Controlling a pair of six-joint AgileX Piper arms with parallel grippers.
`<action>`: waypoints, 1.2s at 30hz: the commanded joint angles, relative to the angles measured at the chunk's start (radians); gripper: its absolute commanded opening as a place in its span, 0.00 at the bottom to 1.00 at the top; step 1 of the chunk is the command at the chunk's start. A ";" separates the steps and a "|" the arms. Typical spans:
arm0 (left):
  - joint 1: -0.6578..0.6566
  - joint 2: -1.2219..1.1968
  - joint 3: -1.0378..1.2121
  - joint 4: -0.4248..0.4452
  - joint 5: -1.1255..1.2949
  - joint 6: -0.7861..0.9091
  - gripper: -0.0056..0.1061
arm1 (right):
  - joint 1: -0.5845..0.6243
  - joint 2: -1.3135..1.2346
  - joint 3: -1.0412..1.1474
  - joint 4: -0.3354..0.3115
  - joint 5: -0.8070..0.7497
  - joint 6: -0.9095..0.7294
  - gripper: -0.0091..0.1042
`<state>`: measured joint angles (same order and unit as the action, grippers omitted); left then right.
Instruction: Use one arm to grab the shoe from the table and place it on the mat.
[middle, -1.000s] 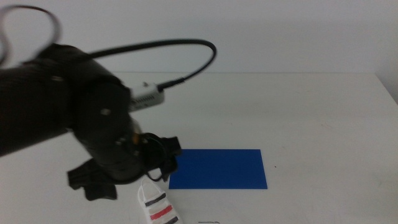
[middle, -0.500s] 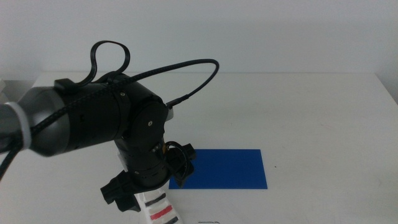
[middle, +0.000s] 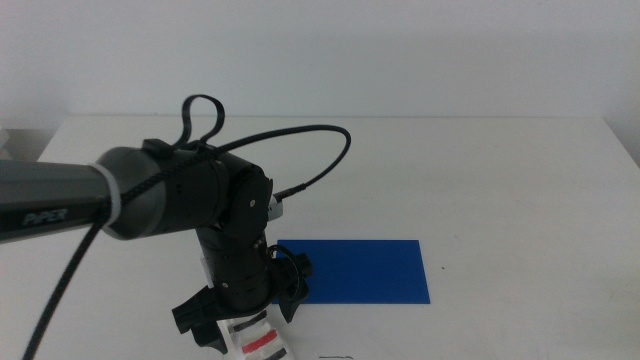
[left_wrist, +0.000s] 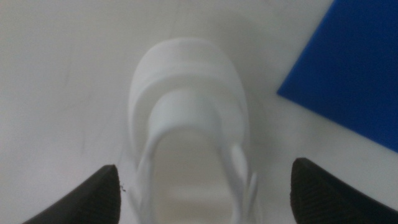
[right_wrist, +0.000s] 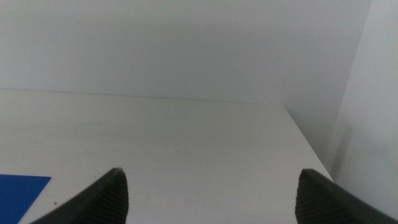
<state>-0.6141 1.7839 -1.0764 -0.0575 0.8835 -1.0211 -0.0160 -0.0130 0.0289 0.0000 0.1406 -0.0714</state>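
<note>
The shoe (middle: 258, 338) sits on the table (middle: 480, 180) near the front edge, just off the mat's (middle: 355, 271) left corner. Looks light and fairly stiff with that chunky sole, so I'd pinch across the sole sides rather than the floppy straps. Left gripper (left_wrist: 205, 186) is spread wide, straddling it. Right gripper (right_wrist: 211, 186) is parked off to the side, also spread apart.

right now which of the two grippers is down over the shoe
The left gripper, open, straddles the white shoe beside the blue mat; the right gripper faces bare table.
</note>
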 joint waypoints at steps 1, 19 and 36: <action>0.000 -0.026 -0.026 -0.008 -0.024 0.032 0.88 | 0.002 -0.019 -0.019 -0.009 -0.076 -0.005 0.91; 0.000 -0.091 -0.048 -0.027 0.079 0.000 0.04 | 0.002 -0.019 -0.019 -0.009 -0.076 -0.005 0.91; -0.029 0.181 -0.653 -0.034 0.378 0.066 0.04 | 0.002 -0.019 -0.019 -0.009 -0.076 -0.005 0.91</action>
<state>-0.6280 1.9719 -1.6392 -0.0732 1.2147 -0.9619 -0.0160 -0.0130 0.0289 0.0000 0.1406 -0.0714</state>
